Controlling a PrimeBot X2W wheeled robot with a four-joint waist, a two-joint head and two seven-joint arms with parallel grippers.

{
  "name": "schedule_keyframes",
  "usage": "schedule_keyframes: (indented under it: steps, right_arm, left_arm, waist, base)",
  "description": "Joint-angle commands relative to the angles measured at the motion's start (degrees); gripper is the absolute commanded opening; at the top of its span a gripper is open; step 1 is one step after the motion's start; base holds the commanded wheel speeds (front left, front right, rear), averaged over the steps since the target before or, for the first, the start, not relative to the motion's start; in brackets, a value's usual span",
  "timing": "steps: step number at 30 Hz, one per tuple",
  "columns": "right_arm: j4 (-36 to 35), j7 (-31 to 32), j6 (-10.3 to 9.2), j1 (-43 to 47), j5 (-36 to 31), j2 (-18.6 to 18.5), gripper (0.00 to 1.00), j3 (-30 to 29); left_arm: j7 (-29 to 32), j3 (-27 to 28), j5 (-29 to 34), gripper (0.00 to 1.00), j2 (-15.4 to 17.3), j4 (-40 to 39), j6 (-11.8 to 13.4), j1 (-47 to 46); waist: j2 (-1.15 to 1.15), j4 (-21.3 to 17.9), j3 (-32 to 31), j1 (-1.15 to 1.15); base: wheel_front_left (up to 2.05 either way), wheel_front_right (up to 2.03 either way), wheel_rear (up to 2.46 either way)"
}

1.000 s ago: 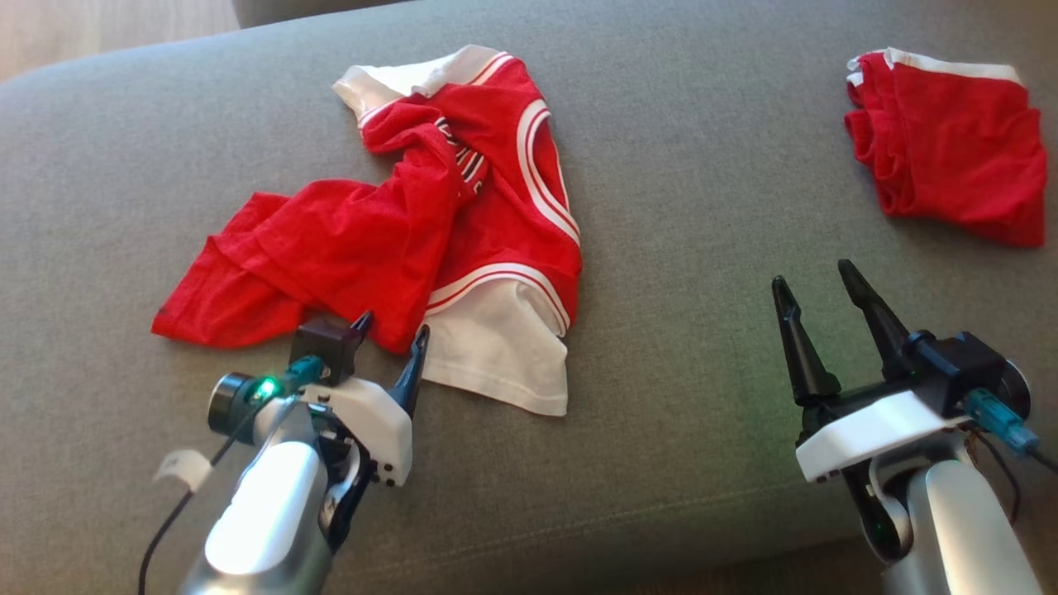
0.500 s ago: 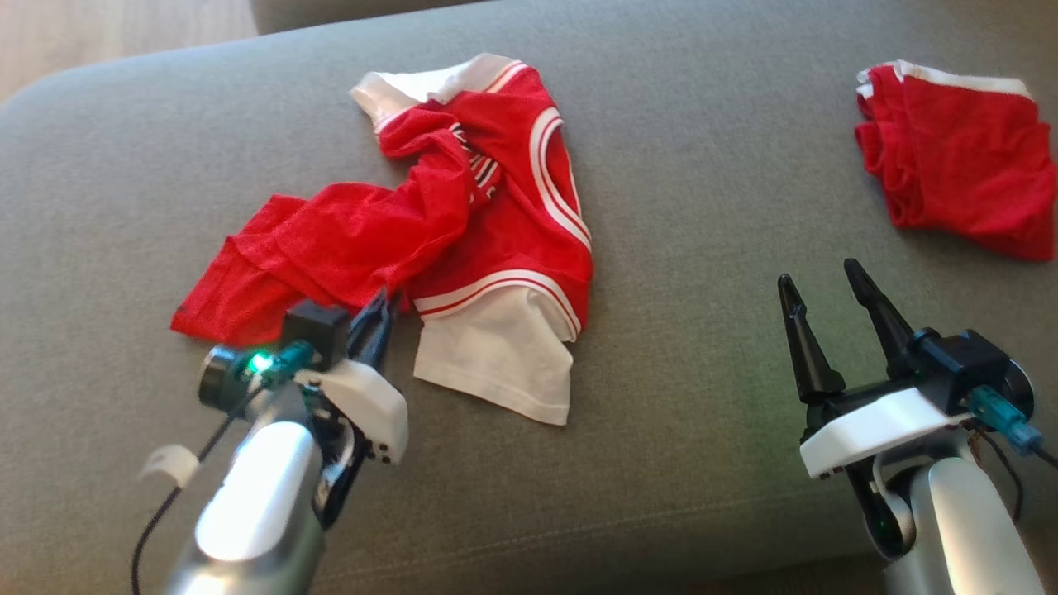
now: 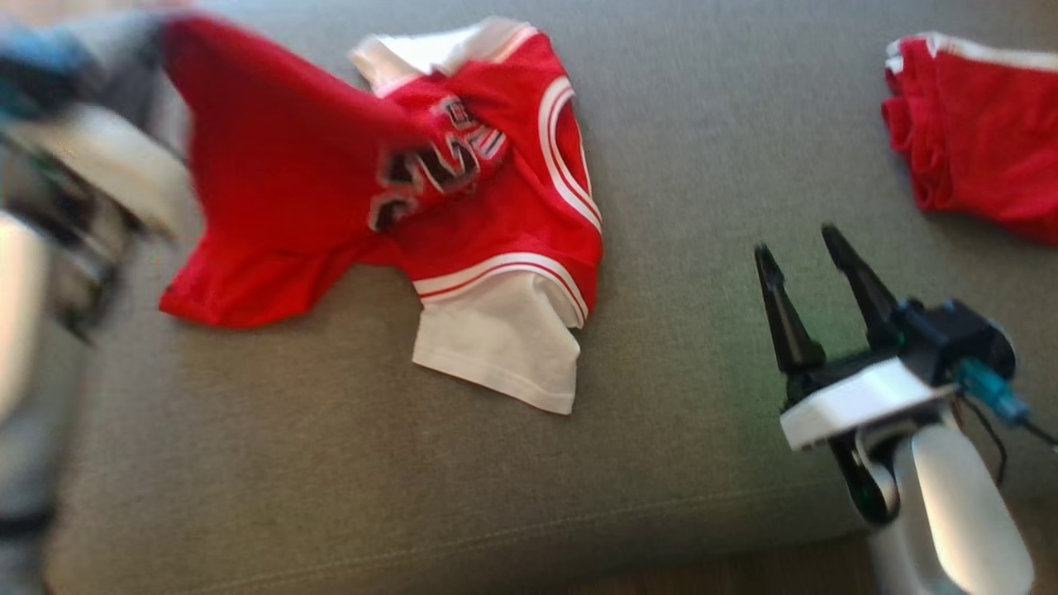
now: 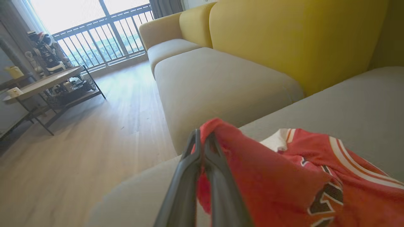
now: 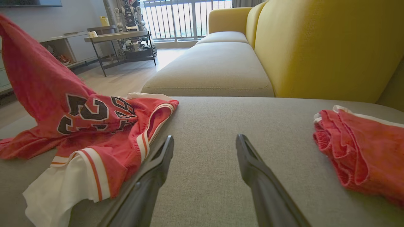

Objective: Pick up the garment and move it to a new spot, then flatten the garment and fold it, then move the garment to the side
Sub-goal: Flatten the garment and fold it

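Note:
The garment (image 3: 504, 207) is a red jersey with white sleeves, white stripes and black numbers, lying on the grey cushion (image 3: 678, 463). My left gripper (image 4: 202, 138) is shut on a red edge of it. That edge is lifted high at the upper left of the head view, where my left wrist (image 3: 91, 165) is a blur. The rest of the garment (image 5: 104, 132) still trails on the cushion, and the numbers (image 4: 325, 195) face up. My right gripper (image 3: 795, 241) stands open over bare cushion to the garment's right, with nothing between its fingers (image 5: 157, 167).
A second red garment (image 3: 984, 124), folded, lies at the far right of the cushion. A yellow backrest (image 5: 315, 47) rises behind it. Wooden floor (image 4: 79, 151) and a side table (image 4: 47, 82) lie beyond the cushion's left end.
My left gripper closed on the garment's near red edge, then swung it up and to the left, opening out the crumpled cloth. The right gripper moved a little to the left. The head camera shifted slightly.

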Motion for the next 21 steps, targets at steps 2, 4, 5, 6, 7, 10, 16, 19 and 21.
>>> schedule_keyframes:
  steps: [2, 4, 5, 6, 7, 10, 16, 19, 21]
  right_arm:
    - [-2.28, -0.89, -0.02, -3.42, 0.64, 0.1, 1.0, 2.45]
    - [-2.34, -1.19, -0.02, -4.76, 1.0, 0.1, 1.0, 3.32]
    - [-2.33, -1.33, -0.02, -5.37, 1.22, 0.1, 1.0, 3.69]
    - [-2.3, -1.48, -0.02, -5.98, 1.48, 0.1, 1.0, 4.02]
    - [-2.25, -1.64, -0.02, -6.56, 1.75, 0.1, 1.0, 4.3]
    - [-2.01, -2.14, -0.02, -7.84, 2.54, 0.1, 1.0, 5.09]
    - [-1.56, -2.8, -0.02, -8.81, 3.26, 0.1, 1.0, 5.62]
    - [-1.3, -2.98, -0.02, -8.87, 3.2, 0.1, 1.0, 5.51]
    - [-1.18, -3.02, -0.02, -8.85, 3.12, 0.1, 1.0, 5.42]
  left_arm:
    - [2.21, 3.43, 0.13, 0.0, 6.11, 0.83, -0.53, -7.4]
    - [3.12, 3.68, 0.84, 0.0, 9.04, 4.28, -0.75, -12.25]
    - [3.29, 3.73, 1.27, 0.0, 10.22, 6.28, -0.82, -14.61]
    - [3.4, 3.72, 1.78, 0.0, 11.31, 8.34, -0.86, -16.91]
    - [3.31, 3.78, 2.33, 0.0, 12.21, 10.48, -0.87, -19.14]
    - [2.84, 3.33, 4.49, 0.0, 14.32, 17.44, -0.58, -24.53]
    - [0.89, 1.69, 7.1, 0.54, 14.56, 30.48, 1.16, -30.19]
    - [-0.03, 1.43, 7.2, 1.0, 13.27, 35.58, 2.69, -31.18]
    - [-0.88, 1.24, 7.23, 1.0, 12.78, 36.67, 2.92, -31.45]
  waist:
    - [0.0, -2.61, 4.37, 0.0]
    - [0.0, -3.84, 6.43, 0.0]
    - [0.0, -4.46, 7.38, 0.0]
    - [0.0, -5.11, 8.34, 0.0]
    - [0.0, -5.71, 9.22, 0.0]
    - [0.0, -7.28, 11.23, 0.0]
    - [0.0, -8.63, 13.36, 0.0]
    - [0.0, -8.44, 13.37, 0.0]
    - [0.0, -8.22, 13.17, 0.0]
  base:
    - [0.0, 0.0, 0.0]
    - [0.0, 0.0, 0.0]
    - [0.0, 0.0, 0.0]
    - [0.0, 0.0, 0.0]
    - [0.0, 0.0, 0.0]
    - [0.0, 0.0, 0.0]
    - [0.0, 0.0, 0.0]
    - [0.0, 0.0, 0.0]
    - [0.0, 0.0, 0.0]
